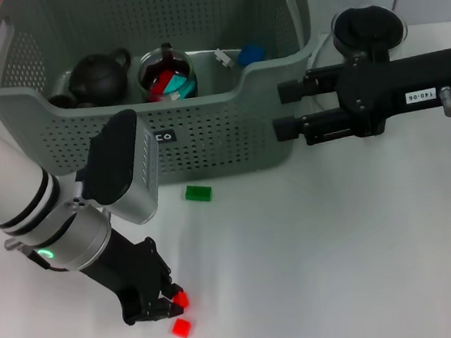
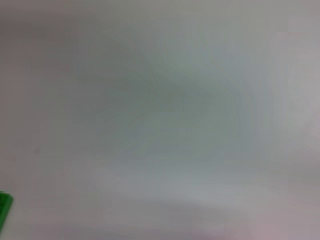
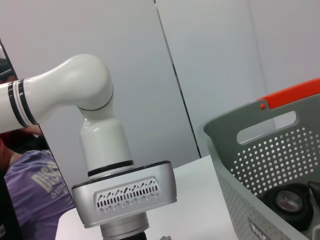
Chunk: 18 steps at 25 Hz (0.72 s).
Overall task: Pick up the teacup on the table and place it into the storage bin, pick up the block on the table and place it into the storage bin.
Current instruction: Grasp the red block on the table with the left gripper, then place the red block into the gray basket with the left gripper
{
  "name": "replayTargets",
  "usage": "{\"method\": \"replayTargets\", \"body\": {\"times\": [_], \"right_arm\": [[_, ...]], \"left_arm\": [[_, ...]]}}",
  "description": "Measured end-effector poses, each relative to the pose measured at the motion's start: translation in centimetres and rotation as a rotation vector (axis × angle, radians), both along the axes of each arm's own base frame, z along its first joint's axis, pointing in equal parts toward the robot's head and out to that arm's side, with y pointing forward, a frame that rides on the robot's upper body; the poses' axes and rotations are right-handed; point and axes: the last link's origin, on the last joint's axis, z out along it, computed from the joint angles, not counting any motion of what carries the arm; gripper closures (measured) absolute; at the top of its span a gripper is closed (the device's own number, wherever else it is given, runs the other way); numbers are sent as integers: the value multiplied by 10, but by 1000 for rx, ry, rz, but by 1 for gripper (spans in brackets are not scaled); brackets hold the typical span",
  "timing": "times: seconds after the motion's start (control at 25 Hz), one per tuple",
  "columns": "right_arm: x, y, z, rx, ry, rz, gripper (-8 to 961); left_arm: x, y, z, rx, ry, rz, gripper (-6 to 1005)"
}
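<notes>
White table [image 1: 340,246] in front; pale wall panels [image 3: 210,65] behind.

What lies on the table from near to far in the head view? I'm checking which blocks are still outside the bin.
Red block → second red block at the left claw → green block → storage bin.

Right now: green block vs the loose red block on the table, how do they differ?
The green block lies close to the storage bin, far from the left gripper; the red block lies farther out, just beside that gripper. Green looks oblong, red squarer. Both rest free on the table.
</notes>
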Motion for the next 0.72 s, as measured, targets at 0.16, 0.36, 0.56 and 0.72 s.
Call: {"method": "replayTargets", "body": {"times": [0.16, 0.36, 0.56, 0.72], "right_arm": [[1, 0, 0, 1, 1, -2, 179], [2, -1, 1, 0, 0, -2, 178], [2, -1, 2, 0, -1, -2, 178], [3, -1, 3, 1, -3, 1, 178]], "left_arm": [[2, -1, 0, -12, -4, 3, 820], [8, -2, 5, -20, -21, 2, 820], [21, 5, 28, 12, -123, 25, 819], [37, 18, 69, 85, -329, 57, 819]]}}
